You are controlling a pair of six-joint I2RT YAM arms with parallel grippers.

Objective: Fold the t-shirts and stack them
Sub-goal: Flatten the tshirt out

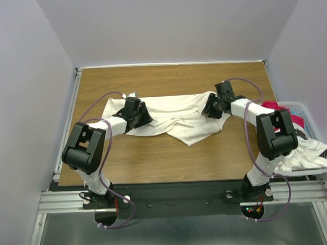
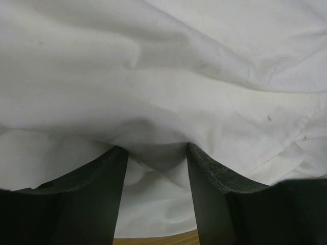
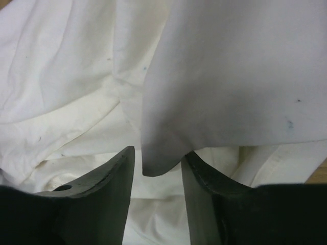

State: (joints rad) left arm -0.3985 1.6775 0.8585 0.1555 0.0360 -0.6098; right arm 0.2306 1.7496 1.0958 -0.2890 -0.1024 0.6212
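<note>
The off-white t-shirt point(image 1: 174, 119) lay stretched across the middle of the desk point(image 1: 167, 79), running from 9 to 3 o'clock, with a loose lobe sagging toward 6 o'clock. It was soft, matte cotton, full of shallow creases. The wrist views showed a few tiny dark specks and a seam line.

The left gripper point(image 1: 135, 114) sat at the shirt's 9 o'clock end. Its fingers point(image 2: 102, 204) stood about half open with a tuck of cloth drawn down between them, and folds radiated from that spot. I judged them still closing on the shirt, though cloth covered the tips. The right gripper point(image 1: 212, 107) was at the 3 o'clock end. A smooth flap hung down over the gap between its fingers point(image 3: 102, 204), and it too was still closing on the shirt.

The step looked like a fold made with both arms. To do it well, the two arms would need to travel together at the same height, keeping the edge between them lightly taut so the sagging lobe did not drag or bunch. They should let go only once the layers lay flat.

At the desk's 3 o'clock edge stood a white slatted basket point(image 1: 313, 129). It held the magenta-red tee point(image 1: 276, 107) and the crumpled white tee point(image 1: 307, 152), both not yet folded.
</note>
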